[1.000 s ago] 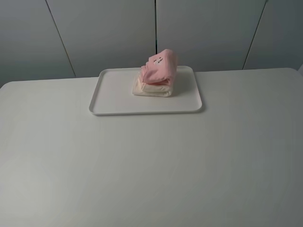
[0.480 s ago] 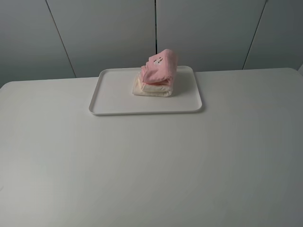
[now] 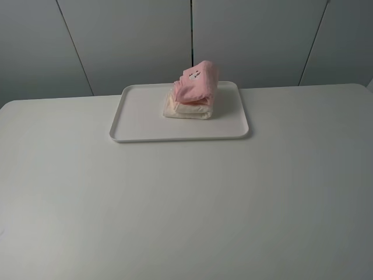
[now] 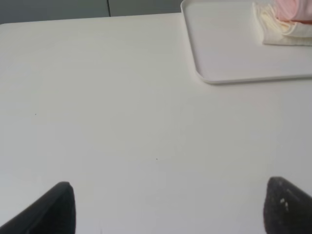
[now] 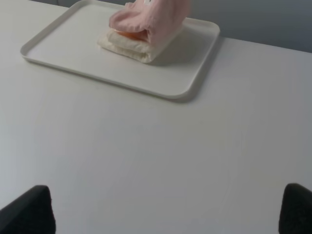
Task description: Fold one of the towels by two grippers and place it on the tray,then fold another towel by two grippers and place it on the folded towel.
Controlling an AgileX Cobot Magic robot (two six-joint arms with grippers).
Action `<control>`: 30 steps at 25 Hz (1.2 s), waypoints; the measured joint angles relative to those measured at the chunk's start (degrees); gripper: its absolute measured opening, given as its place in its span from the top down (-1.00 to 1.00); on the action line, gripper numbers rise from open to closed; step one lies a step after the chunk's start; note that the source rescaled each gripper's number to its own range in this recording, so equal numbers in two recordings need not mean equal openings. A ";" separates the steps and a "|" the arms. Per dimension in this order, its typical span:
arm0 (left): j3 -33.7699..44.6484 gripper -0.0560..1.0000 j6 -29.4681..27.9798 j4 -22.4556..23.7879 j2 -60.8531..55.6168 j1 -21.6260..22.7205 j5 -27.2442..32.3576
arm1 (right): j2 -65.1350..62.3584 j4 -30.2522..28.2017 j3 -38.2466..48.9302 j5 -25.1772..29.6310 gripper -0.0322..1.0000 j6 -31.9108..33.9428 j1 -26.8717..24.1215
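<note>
there, stacked towels on tray lie well apart from jaws (both gaping).

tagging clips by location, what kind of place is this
Probably a lab or test bench, not a home: a bare white table, plain grey wall panels, and only a tray holding a pink towel on a cream towel.

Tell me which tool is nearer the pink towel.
Right, it seems. Both open tools hang over the table short of the tray; the pink towel looks closer from the right tool than from the left tool.
</note>
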 joint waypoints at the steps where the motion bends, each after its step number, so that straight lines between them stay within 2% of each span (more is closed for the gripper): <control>1: 0.00 -0.98 0.00 0.00 0.00 0.00 0.00 | 0.00 0.00 0.00 0.00 -1.00 -0.03 -0.84; 8: 0.00 -0.98 -0.46 0.13 0.00 0.00 0.00 | 0.00 0.00 0.00 0.00 -1.00 -0.03 -10.34; 11: 0.00 -0.98 -1.05 0.13 0.00 1.69 0.00 | 0.00 0.00 0.00 0.00 -1.00 -0.03 -12.73; 15: 0.00 -0.98 -1.43 0.23 0.00 5.23 0.00 | 0.00 0.00 0.00 0.00 -1.00 0.12 -13.76; 30: 0.00 -0.98 -1.43 0.36 0.00 5.61 0.00 | 0.00 -1.26 0.00 0.00 -1.00 0.12 -13.97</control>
